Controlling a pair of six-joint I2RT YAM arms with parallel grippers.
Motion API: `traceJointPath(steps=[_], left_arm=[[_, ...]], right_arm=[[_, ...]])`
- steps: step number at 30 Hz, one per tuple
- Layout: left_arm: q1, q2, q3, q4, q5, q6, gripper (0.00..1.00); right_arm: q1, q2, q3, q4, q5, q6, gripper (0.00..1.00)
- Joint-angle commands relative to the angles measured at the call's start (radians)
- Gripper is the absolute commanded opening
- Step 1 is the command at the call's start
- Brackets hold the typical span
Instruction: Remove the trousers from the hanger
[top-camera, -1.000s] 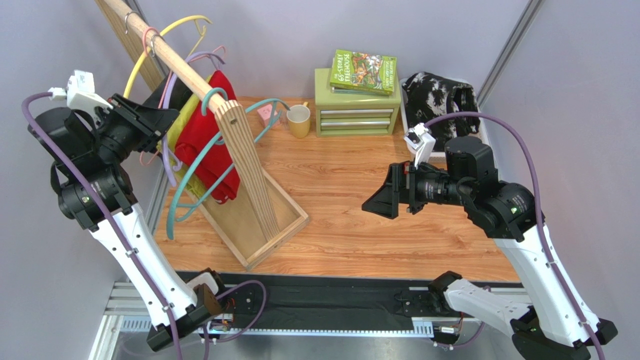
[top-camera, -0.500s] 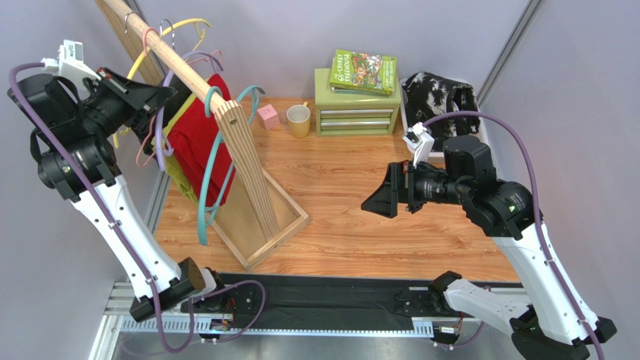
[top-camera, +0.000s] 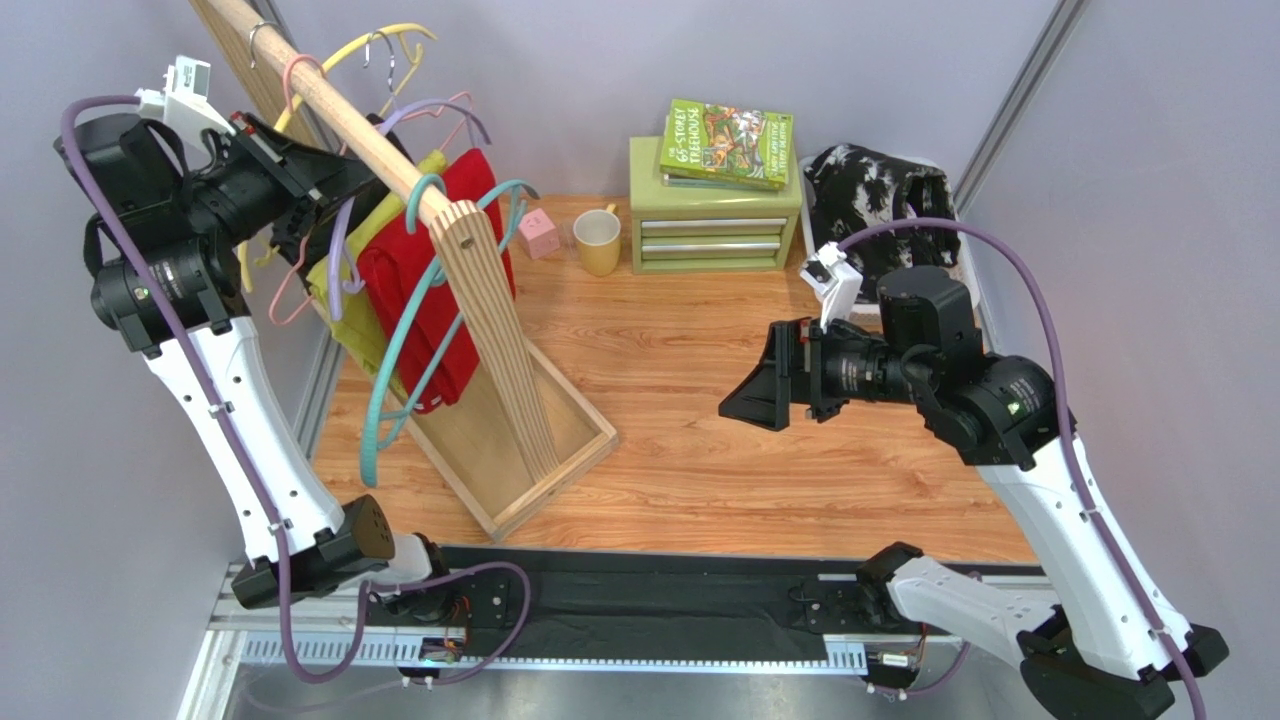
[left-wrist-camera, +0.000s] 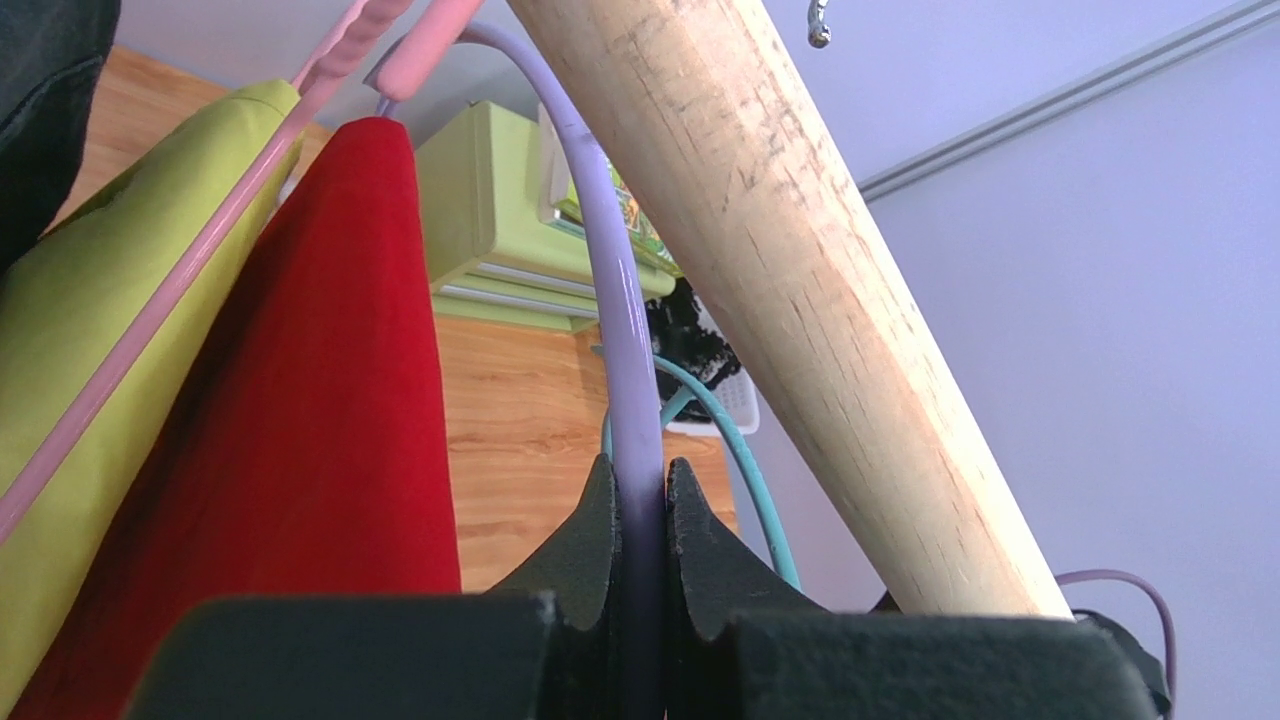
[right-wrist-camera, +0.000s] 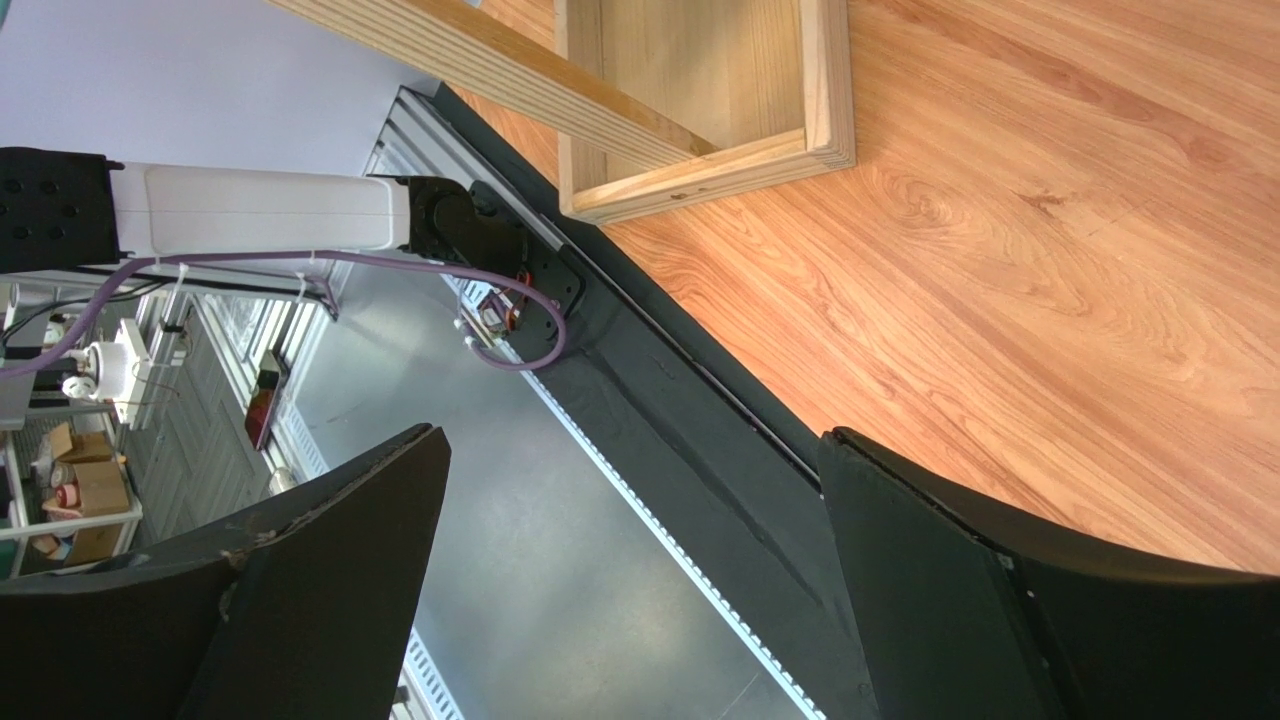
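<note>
Left gripper (left-wrist-camera: 642, 507) clamps the lavender hanger (left-wrist-camera: 621, 300); the limp red trousers (left-wrist-camera: 308, 450) beside it look best pinched at a fold; right gripper (right-wrist-camera: 631, 443) gapes.

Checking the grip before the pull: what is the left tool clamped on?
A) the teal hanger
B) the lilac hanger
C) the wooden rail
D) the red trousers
B: the left wrist view shows the left tool shut on the lilac hanger, with the red trousers and the wooden rail to either side.

Red trousers (top-camera: 398, 270) (folded), hanging upright
</note>
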Motion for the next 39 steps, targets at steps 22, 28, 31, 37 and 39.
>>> traceJointPath(steps=[22,28,31,37,39], left_arm=[[-0.179,-0.119,-0.363,0.404,0.044,-0.145,0.00],[-0.194,-0.168,-0.458,0.524,0.084,-0.234,0.00],[-0.193,-0.191,-0.537,0.670,0.113,-0.358,0.00],[-0.196,-0.178,-0.493,0.791,0.159,-0.490,0.00],[-0.196,-0.176,-0.484,0.813,0.168,-0.521,0.00]], right_arm=[[-0.004,0.079,0.060,0.027,0.037,0.014,1.00],[-0.040,0.115,0.017,0.145,0.004,0.065,1.00],[-0.064,0.142,0.011,0.182,-0.003,0.069,1.00],[-0.084,0.202,0.031,0.224,-0.001,0.076,1.00],[-0.086,0.219,0.040,0.233,-0.003,0.079,1.00]])
